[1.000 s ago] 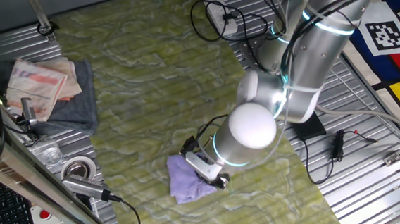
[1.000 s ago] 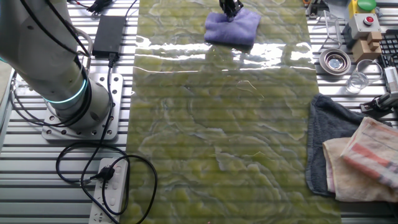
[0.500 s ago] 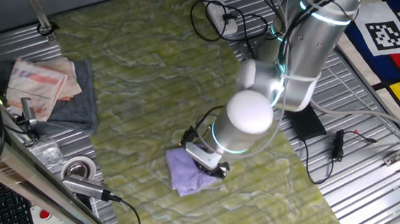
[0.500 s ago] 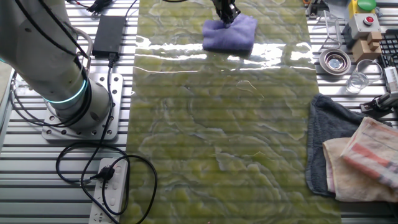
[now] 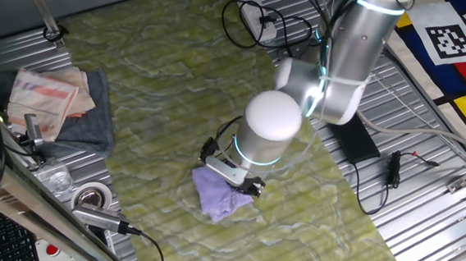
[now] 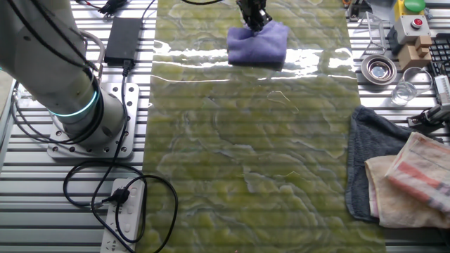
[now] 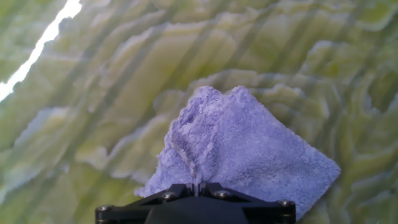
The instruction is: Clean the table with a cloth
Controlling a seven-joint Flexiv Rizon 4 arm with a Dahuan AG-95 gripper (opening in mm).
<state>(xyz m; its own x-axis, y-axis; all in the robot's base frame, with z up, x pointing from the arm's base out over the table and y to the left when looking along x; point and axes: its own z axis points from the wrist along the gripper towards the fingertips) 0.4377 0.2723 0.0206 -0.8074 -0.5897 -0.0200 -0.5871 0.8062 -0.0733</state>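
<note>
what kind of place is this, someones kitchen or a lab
Most likely a robotics lab bench, not a kitchen. The table is edged by ribbed grey metal panels, a printed marker tag lies beside it, and a red-button control box sits nearby, with a power strip and loose cables.

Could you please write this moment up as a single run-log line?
phase: wiping | gripper: shut on purple cloth | cloth: flat on table, near the middle of its width | spare towels: untouched at table edge

A purple cloth (image 5: 218, 195) lies rumpled on the yellow-green marbled table (image 5: 162, 84).
</note>
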